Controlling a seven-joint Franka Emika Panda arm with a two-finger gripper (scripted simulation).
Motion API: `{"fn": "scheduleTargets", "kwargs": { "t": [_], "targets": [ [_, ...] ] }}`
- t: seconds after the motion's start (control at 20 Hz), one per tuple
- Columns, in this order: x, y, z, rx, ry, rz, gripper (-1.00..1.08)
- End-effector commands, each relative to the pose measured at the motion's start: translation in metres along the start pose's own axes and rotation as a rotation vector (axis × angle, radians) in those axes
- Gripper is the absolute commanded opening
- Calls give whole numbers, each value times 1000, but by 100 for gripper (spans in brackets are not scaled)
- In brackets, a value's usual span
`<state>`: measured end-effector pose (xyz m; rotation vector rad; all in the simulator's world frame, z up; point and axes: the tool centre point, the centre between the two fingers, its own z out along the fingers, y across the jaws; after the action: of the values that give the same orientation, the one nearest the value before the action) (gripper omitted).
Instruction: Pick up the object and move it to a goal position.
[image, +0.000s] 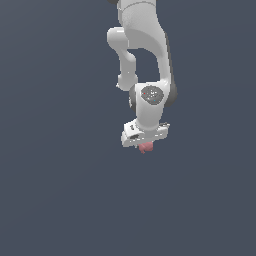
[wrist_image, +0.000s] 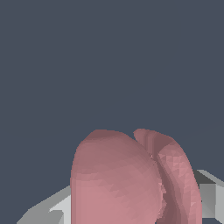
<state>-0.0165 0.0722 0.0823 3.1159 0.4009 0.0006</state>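
Under the white gripper, your pink object sits pinched between the fingers, jaws closed on it. Looks light, lumpy, rigid; you'd best squeeze across its wide lobes so it can't twist.

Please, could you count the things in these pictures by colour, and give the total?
Pinkish-red: 1, the lumpy object, seen large in the wrist view.
White: 1, the robot arm with its claw, which sits around the object.
Total: 2 things, on a plain dark grey-blue background.
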Motion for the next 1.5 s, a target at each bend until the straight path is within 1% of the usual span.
{"fn": "scheduleTargets", "kwargs": {
  "t": [0.0,0.85,1.15,1.45],
  "targets": [
    [5,7,-18,0,1,0,-100],
    [54,71,-173,1,1,-1,-100],
    [69,89,-215,1,1,-1,-100],
    [82,103,-249,1,0,-1,-100]
  ]
}}
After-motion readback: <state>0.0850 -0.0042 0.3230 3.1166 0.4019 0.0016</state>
